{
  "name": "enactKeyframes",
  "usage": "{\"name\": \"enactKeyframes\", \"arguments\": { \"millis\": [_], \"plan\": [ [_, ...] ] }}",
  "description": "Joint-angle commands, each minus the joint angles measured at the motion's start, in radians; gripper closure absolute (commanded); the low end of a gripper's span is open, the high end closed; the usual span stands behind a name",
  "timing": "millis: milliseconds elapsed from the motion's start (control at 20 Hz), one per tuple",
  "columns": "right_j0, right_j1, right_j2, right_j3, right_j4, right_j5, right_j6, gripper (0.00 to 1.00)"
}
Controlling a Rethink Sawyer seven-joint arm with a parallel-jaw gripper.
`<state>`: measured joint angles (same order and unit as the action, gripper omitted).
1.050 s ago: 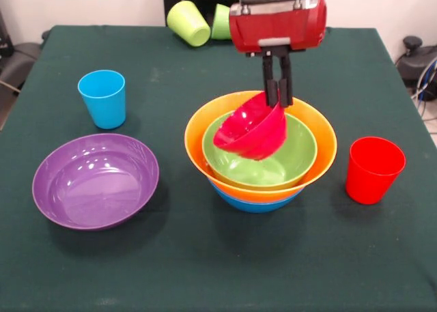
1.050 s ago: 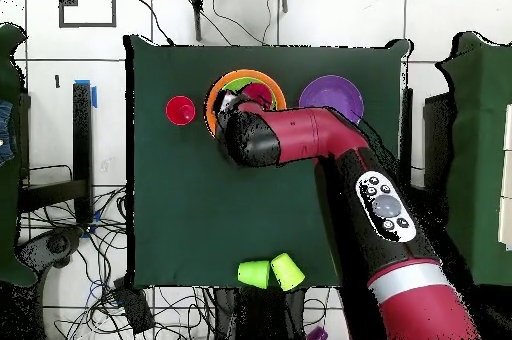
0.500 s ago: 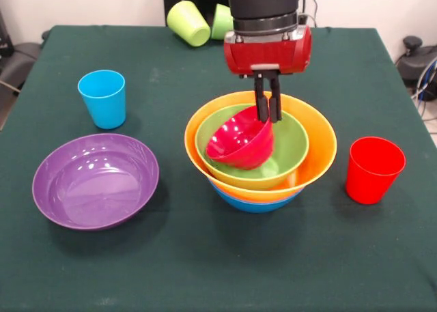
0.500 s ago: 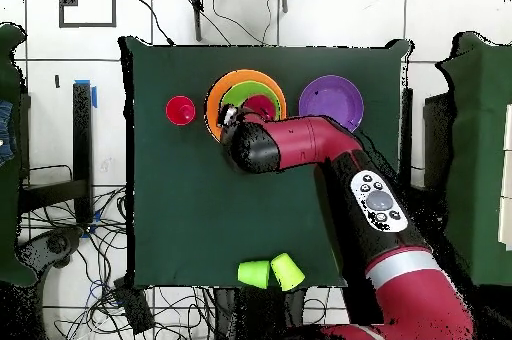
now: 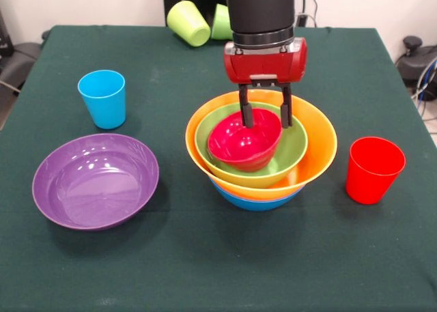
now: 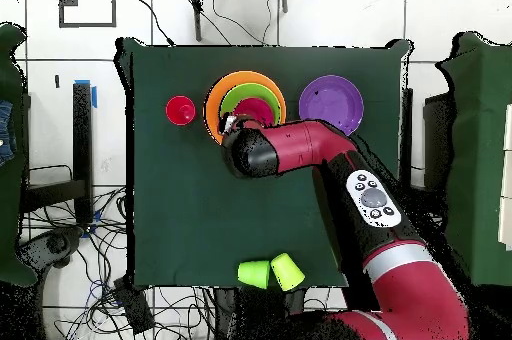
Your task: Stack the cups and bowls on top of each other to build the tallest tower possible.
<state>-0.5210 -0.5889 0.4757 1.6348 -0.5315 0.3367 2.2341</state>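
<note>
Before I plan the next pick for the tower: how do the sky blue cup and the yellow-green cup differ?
The sky blue cup stands upright, mouth up; the yellow-green cup lies on its side. The blue one stands alone, the yellow-green one beside the green cup at the table's far edge. Both are tapered, handleless tumblers.

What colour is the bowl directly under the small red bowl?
Green bowl; the front view shows it best.

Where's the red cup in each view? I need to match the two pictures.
Front view: red cup stands upright at the right, beside the stacked bowls.
Overhead view: red cup sits left of the stack.
Shared landmark: the orange bowl, right next to it in both.
</note>
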Motion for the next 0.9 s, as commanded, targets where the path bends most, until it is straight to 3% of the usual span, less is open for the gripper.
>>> {"name": "enactKeyframes", "arguments": {
  "millis": [50, 350, 500, 900],
  "plan": [
    [0.029, 0.036, -0.033, -0.014, -0.083, 0.023, -0.071, 0.0],
    [0.075, 0.029, -0.088, -0.045, -0.129, -0.009, -0.038, 0.0],
    [0.078, 0.001, -0.088, -0.028, -0.102, 0.014, -0.028, 0.0],
    [0.021, -0.279, -0.002, 0.19, 0.086, 0.156, -0.029, 0.0]
  ]
}}
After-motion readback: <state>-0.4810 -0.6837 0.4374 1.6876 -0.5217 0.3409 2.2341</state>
